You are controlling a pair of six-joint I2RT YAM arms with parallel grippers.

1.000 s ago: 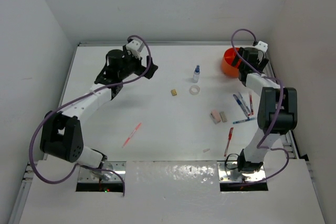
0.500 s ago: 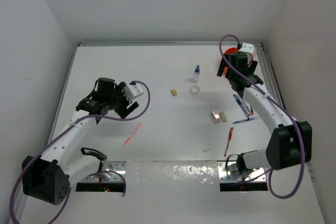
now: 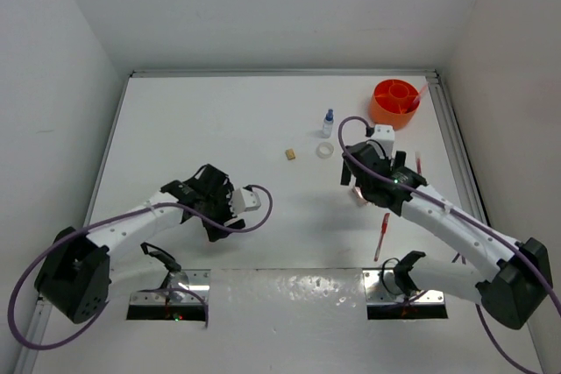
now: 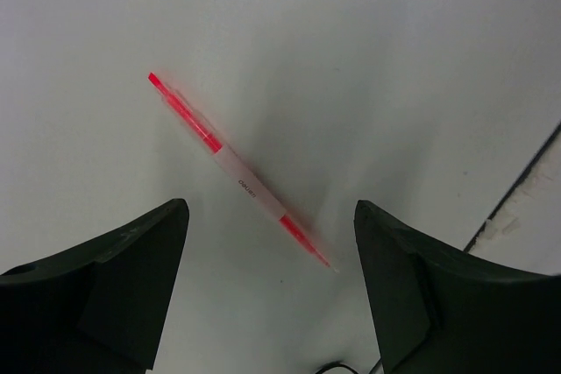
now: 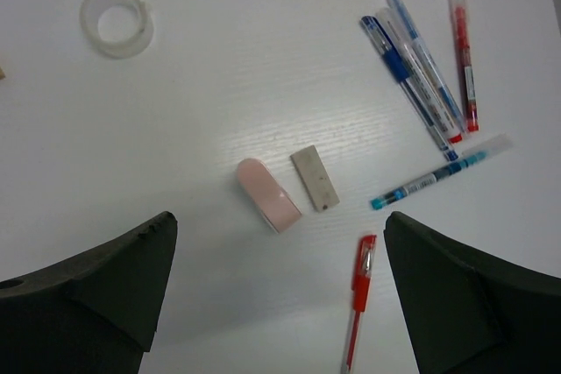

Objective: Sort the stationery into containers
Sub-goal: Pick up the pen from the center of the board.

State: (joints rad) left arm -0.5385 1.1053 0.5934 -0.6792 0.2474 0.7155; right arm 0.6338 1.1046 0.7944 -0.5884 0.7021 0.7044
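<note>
My left gripper (image 3: 216, 216) is open and hovers over the pink pen (image 4: 237, 172), which lies flat on the table; the pen's tip is between the fingers (image 4: 140, 251) in the left wrist view, not touched. My right gripper (image 3: 368, 183) is open and empty above a pink eraser (image 5: 269, 194) and a tan eraser (image 5: 315, 179). A red pen (image 5: 358, 304) lies near them. Blue pens (image 5: 412, 85), another red pen (image 5: 463, 54) and a teal pen (image 5: 438, 172) lie to the right. The orange tub (image 3: 394, 102) stands far right with a pink pen (image 3: 419, 94) leaning in it.
A clear tape ring (image 3: 325, 151), a small blue-capped bottle (image 3: 328, 122) and a small tan eraser (image 3: 289, 154) sit mid-table. The tape ring also shows in the right wrist view (image 5: 116, 21). A dark table edge (image 4: 517, 190) runs close to the left gripper. White walls enclose the table.
Both arms swung toward the near middle. The left gripper came down over the pink pen. The right gripper left the tub and moved over the erasers.
</note>
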